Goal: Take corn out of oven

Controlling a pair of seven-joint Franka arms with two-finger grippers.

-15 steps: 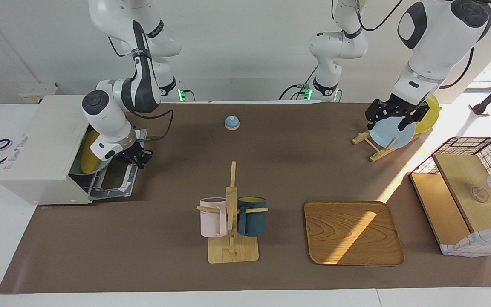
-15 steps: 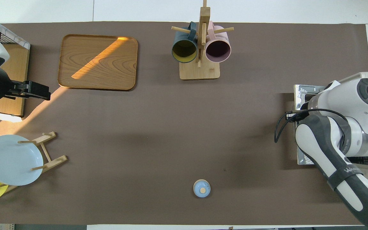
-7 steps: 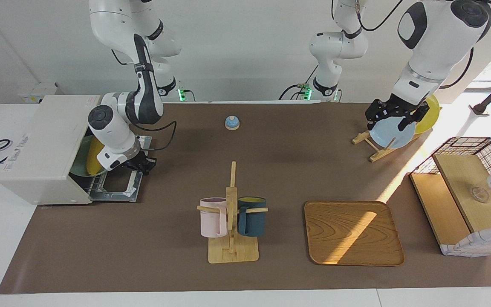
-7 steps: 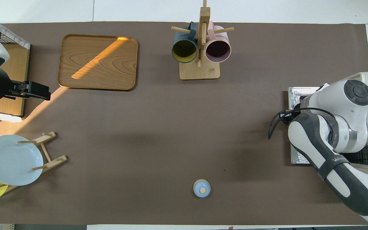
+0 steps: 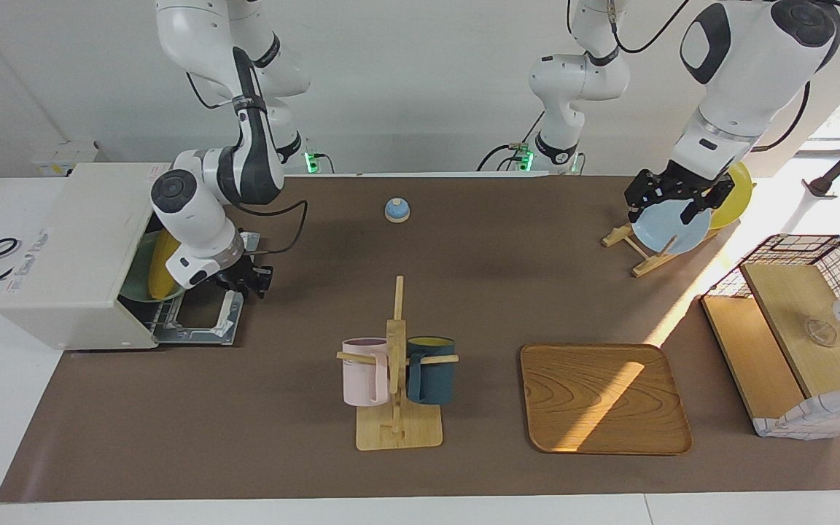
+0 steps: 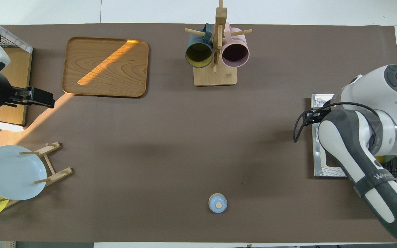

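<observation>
The corn (image 5: 160, 264) lies inside the oven (image 5: 77, 255), door down. Our right tool (image 5: 245, 279) hangs over that door; we cannot tell its opening. We should reach in level, clearing the rack. The left tool (image 5: 671, 197) waits by the wooden shelf.

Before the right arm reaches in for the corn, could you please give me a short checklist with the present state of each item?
1. Oven door folded down, mouth open: ok.
2. Corn inside the oven, on a green plate: ok.
3. Right claw over the open door, holding nothing: ok.
4. Right claw open enough for the corn: cannot tell.
5. Left claw waiting by the wooden shelf, away from the oven: ok.
</observation>
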